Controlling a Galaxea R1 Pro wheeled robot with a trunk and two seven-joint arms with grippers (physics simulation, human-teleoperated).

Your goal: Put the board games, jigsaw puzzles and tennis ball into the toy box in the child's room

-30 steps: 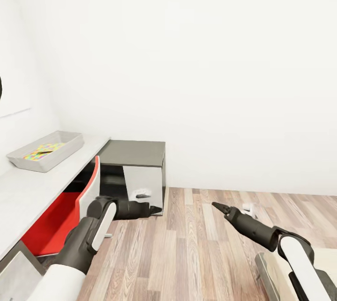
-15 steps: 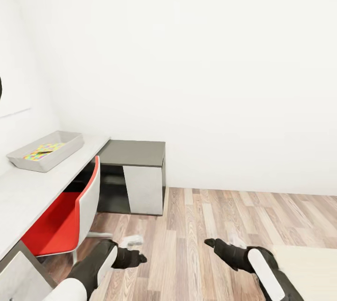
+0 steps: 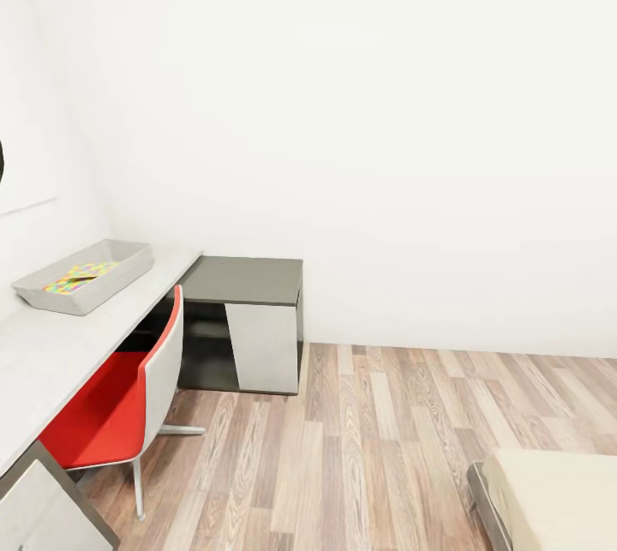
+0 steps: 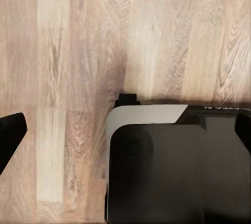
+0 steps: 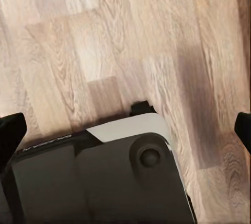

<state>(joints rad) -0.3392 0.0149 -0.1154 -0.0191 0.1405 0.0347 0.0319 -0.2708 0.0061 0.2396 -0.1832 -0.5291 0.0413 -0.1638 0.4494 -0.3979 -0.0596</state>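
Both hands point down at the wood-plank floor. The left hand has its dark fingertips wide apart at the wrist view's edges, with nothing between them; the right hand is spread and empty likewise. Below each sits the robot's own dark base with a pale panel.

Outward, the shallow light-grey toy box stands on the long pale grey-white desk, with multicoloured jigsaw puzzles already lying inside. A red-seated chair is tucked beside the desk, and a corner of the beige-mattressed bed shows nearby.

Judging by this, the step is lowering the arms while standing still; keeping both arms tucked low should avoid clipping the chair.
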